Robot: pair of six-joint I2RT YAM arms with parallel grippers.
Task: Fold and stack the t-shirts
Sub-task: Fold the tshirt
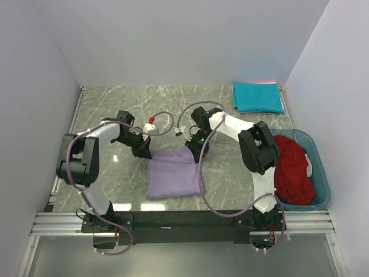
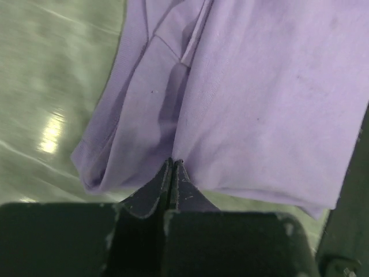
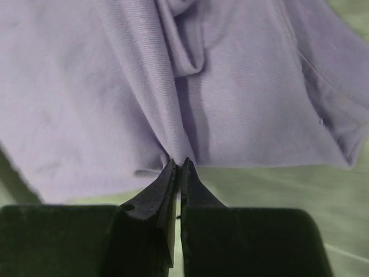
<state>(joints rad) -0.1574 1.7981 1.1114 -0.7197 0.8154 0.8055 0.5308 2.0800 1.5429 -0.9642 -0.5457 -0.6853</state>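
The lavender t-shirt (image 1: 174, 173) lies folded in the middle of the table, near the front. My left gripper (image 1: 144, 152) is shut on its far left edge; in the left wrist view the shut fingertips (image 2: 173, 164) pinch the lavender fabric (image 2: 259, 98). My right gripper (image 1: 198, 154) is shut on its far right edge; in the right wrist view the tips (image 3: 177, 164) pinch the fabric (image 3: 115, 86). The teal t-shirt (image 1: 257, 96) lies folded at the back right. The dark red t-shirt (image 1: 292, 168) is crumpled in the bin.
A translucent teal plastic bin (image 1: 320, 173) stands at the right edge of the table and holds the dark red shirt. White walls close in the left, back and right sides. The marble tabletop (image 1: 115, 104) shows bare at the back left.
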